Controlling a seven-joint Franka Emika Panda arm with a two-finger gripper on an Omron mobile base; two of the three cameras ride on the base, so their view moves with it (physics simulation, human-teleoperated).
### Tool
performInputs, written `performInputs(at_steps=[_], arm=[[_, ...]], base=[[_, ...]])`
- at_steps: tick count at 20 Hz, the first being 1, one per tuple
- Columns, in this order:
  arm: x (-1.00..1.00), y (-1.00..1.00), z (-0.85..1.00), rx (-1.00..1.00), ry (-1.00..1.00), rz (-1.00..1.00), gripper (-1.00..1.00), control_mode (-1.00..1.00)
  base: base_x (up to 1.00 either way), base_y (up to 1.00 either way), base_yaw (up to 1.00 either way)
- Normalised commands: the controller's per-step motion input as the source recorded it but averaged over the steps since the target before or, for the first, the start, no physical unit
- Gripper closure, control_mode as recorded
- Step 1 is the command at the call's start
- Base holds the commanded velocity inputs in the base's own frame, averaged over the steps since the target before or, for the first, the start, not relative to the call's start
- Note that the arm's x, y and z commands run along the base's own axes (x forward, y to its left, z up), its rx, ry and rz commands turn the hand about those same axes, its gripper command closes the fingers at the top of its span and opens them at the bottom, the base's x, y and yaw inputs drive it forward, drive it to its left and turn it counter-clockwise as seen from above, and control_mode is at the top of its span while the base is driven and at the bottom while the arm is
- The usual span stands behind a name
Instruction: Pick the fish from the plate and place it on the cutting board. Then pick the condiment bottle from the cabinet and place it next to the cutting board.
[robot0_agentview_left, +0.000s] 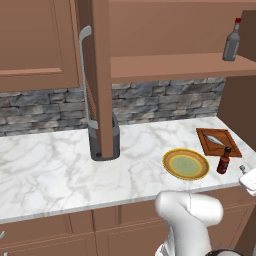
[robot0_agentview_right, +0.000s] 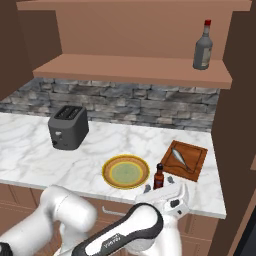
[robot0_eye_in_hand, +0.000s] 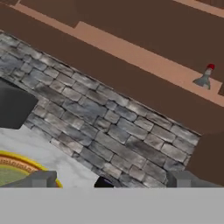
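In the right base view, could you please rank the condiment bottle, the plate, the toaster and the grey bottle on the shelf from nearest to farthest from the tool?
From the open tool:
1. Condiment bottle, on the counter just beyond it.
2. Plate, to the left.
3. Toaster, far left by the backsplash.
4. Grey bottle, up on the shelf.

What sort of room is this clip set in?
A simulated kitchen: marble counter against a stone backsplash, a toaster, and a plate beside a cutting board.
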Motion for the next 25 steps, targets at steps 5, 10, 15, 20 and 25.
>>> performInputs(at_steps=[5,10,15,20,25], arm=[[-0.50,0.04,0.26,-0.37,0.00,-0.01,-1.00,-1.00],[-0.54,0.14,0.16,-0.41,0.00,-0.05,-1.00,-1.00],[-0.56,0.21,0.35,-0.43,0.00,-0.05,-1.00,-1.00],[-0.50,0.28,0.60,-0.43,-0.03,-0.04,-1.00,-1.00],[-0.47,0.28,0.76,-0.43,-0.07,-0.02,-1.00,-1.00]], base=[[0.00,0.00,0.00],[0.00,0.00,0.00],[0.00,0.00,0.00],[0.00,0.00,0.00],[0.00,0.00,0.00]])
